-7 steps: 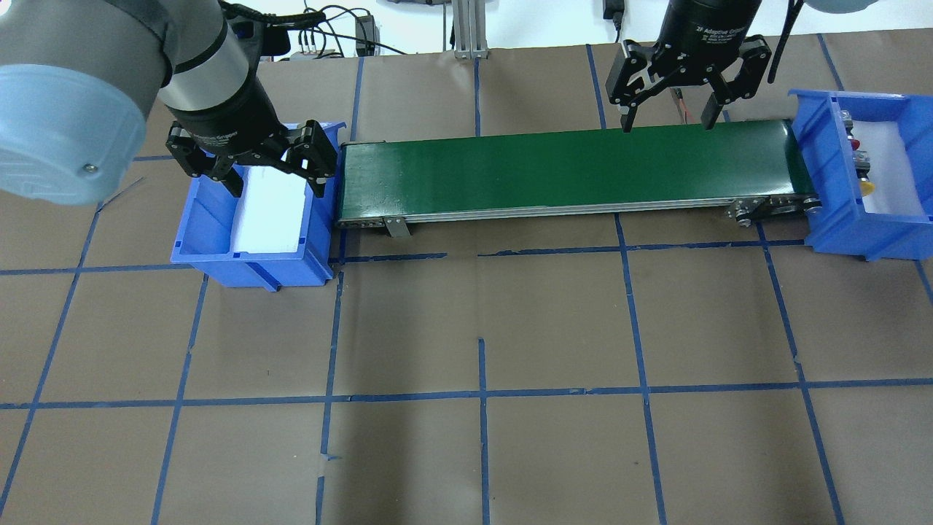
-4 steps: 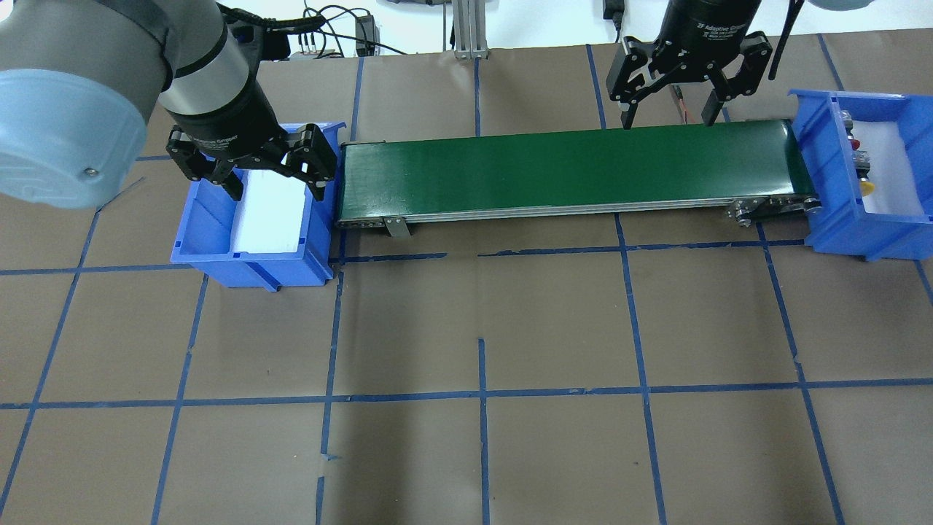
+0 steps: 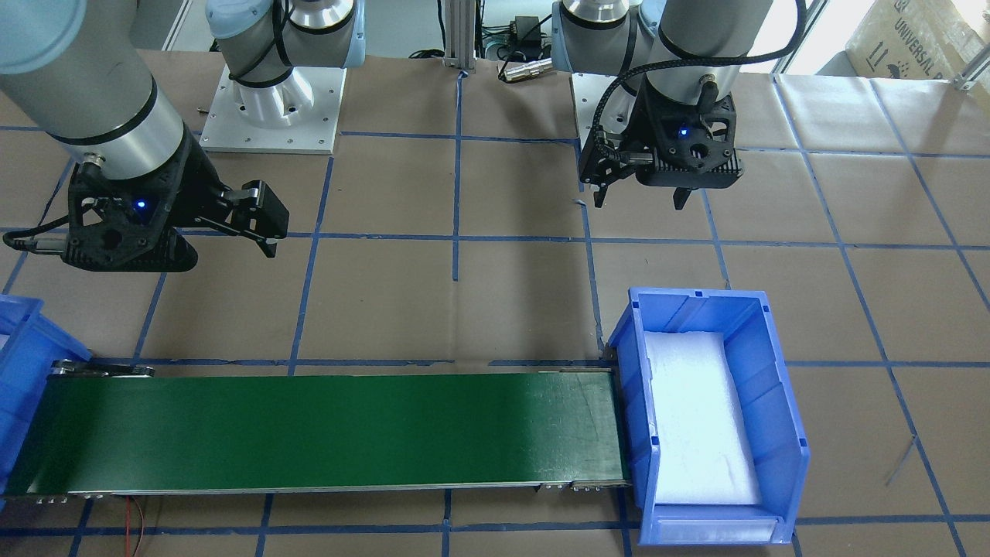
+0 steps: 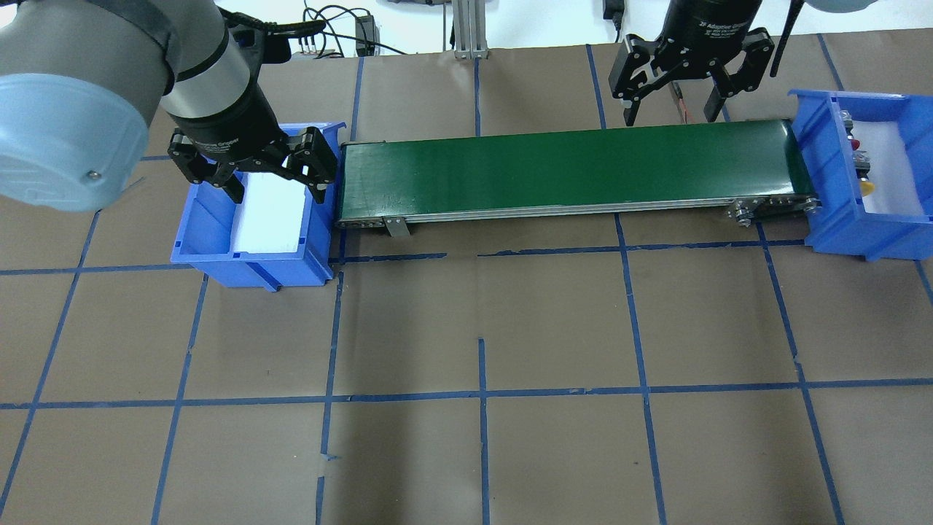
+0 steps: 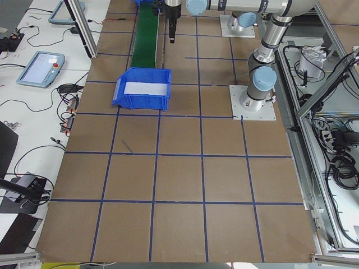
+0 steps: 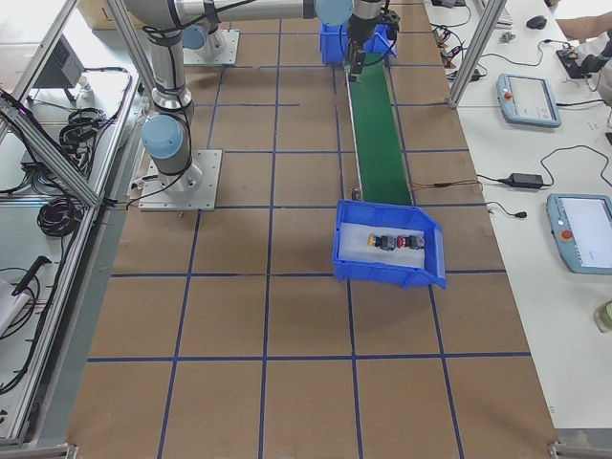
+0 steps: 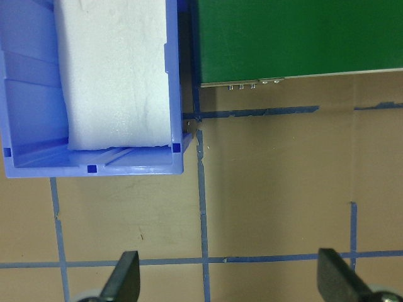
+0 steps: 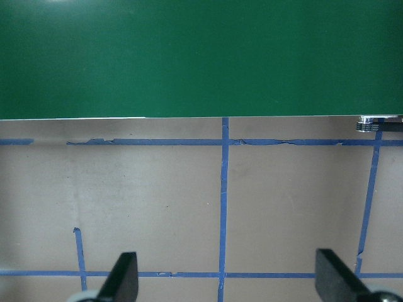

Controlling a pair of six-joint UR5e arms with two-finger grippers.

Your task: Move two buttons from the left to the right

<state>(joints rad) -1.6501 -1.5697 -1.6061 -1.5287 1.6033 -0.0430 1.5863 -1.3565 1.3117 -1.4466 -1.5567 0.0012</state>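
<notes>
Both buttons lie in the right blue bin (image 4: 831, 219) on its white foam. The red button (image 4: 855, 143) is toward the back and the yellow-capped button (image 4: 867, 187) toward the front. They also show in the exterior right view (image 6: 400, 242). My left gripper (image 4: 277, 188) is open and empty above the bare table near the left blue bin (image 4: 211, 255), which holds only white foam. My right gripper (image 4: 668, 117) is open and empty above the bare table in front of the green conveyor belt (image 4: 568, 171), left of the right bin.
The conveyor belt (image 3: 325, 433) runs between the two bins. The left bin (image 3: 781, 402) butts against the belt's end. Blue tape lines grid the brown table. Cables and a metal post (image 4: 466, 29) stand at the back edge.
Both grippers have hardly moved and stay open. The buttons have not moved.
</notes>
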